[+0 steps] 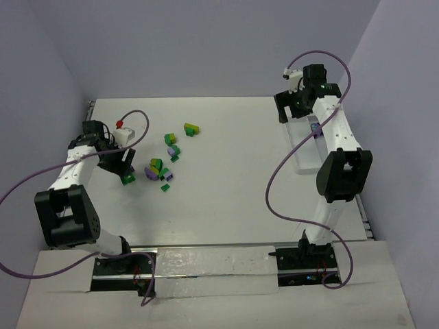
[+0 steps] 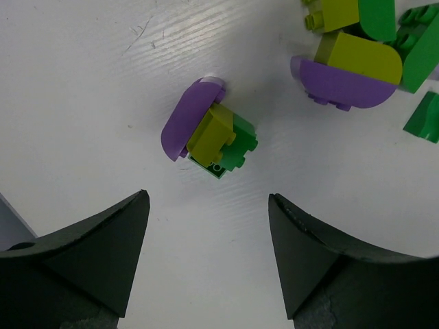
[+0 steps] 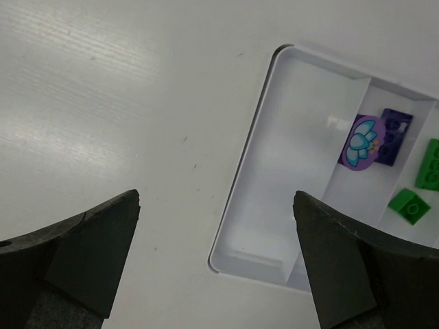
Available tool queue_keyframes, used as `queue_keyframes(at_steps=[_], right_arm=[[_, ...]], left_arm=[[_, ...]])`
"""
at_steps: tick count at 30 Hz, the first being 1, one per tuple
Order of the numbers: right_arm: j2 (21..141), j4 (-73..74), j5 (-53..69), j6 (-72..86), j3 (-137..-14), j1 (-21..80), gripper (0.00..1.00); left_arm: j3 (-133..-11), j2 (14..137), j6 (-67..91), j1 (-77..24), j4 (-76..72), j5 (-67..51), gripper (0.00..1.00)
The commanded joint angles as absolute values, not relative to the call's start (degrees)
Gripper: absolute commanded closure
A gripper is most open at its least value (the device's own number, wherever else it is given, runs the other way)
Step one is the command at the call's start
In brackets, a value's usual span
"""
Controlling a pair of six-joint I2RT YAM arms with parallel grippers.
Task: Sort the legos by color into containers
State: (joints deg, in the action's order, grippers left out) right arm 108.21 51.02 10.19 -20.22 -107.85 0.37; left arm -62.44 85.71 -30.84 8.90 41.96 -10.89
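Loose legos lie left of centre in the top view: a cluster [image 1: 158, 171], a smaller group [image 1: 171, 145] and a yellow-green piece [image 1: 191, 128]. My left gripper [image 1: 125, 171] hovers beside a green brick [image 1: 128, 179]. In the left wrist view a stuck-together clump of purple, yellow-green and green bricks [image 2: 209, 133] lies just ahead of the left gripper [image 2: 207, 205], which is open and holds nothing. My right gripper [image 3: 216, 199] is open and empty over the corner of the white container [image 3: 235, 184]. That container holds a purple printed piece [image 3: 360, 142], a dark purple brick [image 3: 394, 133] and green bricks [image 3: 429, 164].
A second lego clump [image 2: 350, 68] and a green piece [image 2: 422, 116] lie to the right of the left gripper. The container [image 1: 302, 161] sits at the table's far right, partly under the right arm. Walls close in the table at the back and sides.
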Motion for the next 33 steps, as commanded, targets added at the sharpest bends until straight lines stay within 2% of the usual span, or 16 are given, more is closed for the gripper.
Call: queue_keyframes(at_steps=[1,4,10,17,27,33], right_arm=[[103.1,51.1,12.0,-19.1,-107.3,1.3,0.0],[103.3,51.4,11.6,-19.4,-107.1,1.3,0.0],[103.7,51.8,13.2,-18.8,-106.3,1.3,0.0],[103.8,53.4,14.5,-18.4,-107.9,1.5,0.0],[104.1,54.6,15.2,-18.1,-108.2,2.0,0.0],[103.3,54.5,19.8,-16.5,-107.5,3.6,0.0]], left_arm=[[-62.4,86.2,-39.0,10.9,38.8,-14.2,0.2],[-64.0,88.4,-42.8,11.2,41.2,-17.4,0.17],[-65.1,90.7,-47.7,11.2,42.5,-23.7,0.06],[-65.9,96.2,-51.1,11.2,38.5,-23.0,0.01],[-68.7,102.2,-53.5,11.2,37.1,-24.2,0.01],[-69.3,103.4,-56.3,11.2,39.3,-26.6,0.13]])
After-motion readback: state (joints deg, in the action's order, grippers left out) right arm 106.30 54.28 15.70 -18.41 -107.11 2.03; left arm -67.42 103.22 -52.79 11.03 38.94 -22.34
